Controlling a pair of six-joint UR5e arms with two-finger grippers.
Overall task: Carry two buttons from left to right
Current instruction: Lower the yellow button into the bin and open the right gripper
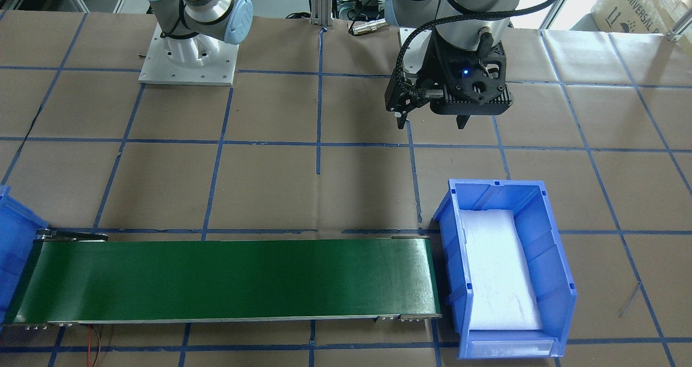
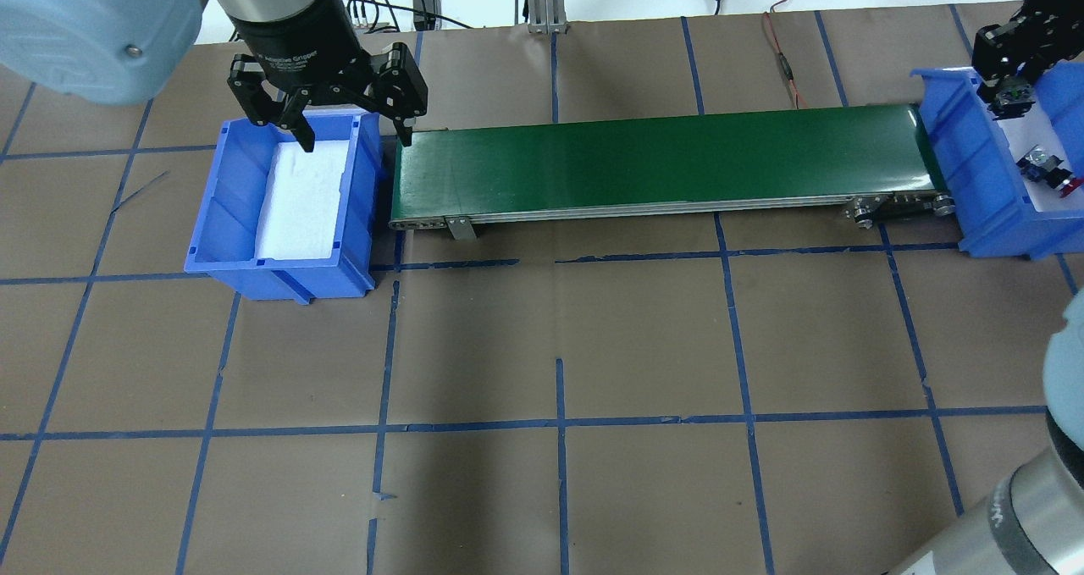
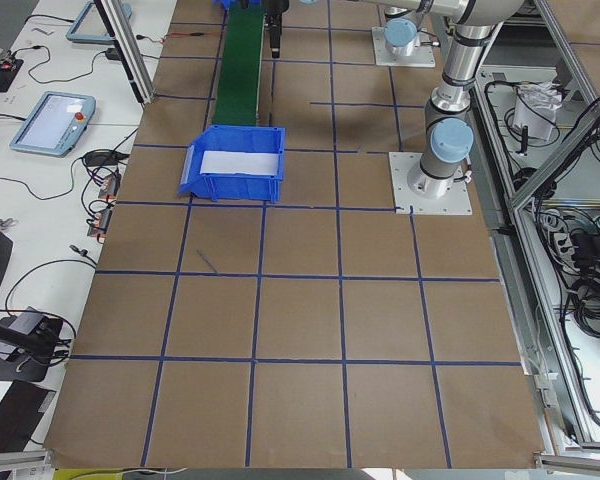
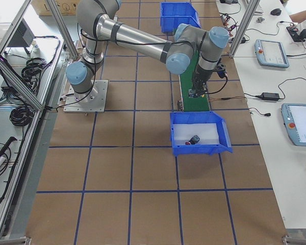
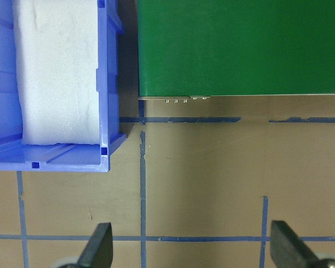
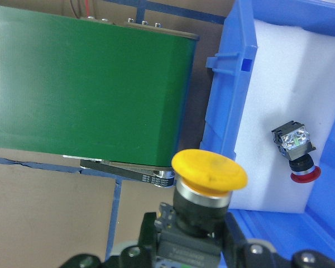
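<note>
Tabletop [image 2: 644,338] view: red button [image 6: 298,153] lies in the right bin [image 6: 229,100], my right claw [image 6: 190,241] grasps the yellow button [image 6: 210,172] yet to drop, left claw [image 5: 191,248] released.

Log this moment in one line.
left gripper open | right gripper shut on yellow button | red button in right bin

Before me lies a brown-paper counter [image 2: 644,346] gridded with blue tape [image 2: 561,473]. A long green conveyor belt [image 2: 660,156] runs crosswise at twelve o'clock. At ten o'clock, a blue bin [image 2: 229,194] lined with white foam [image 2: 301,202] sits just beside one end. At two o'clock, a second blue bin [image 2: 965,152] sits just beside the other.
</note>
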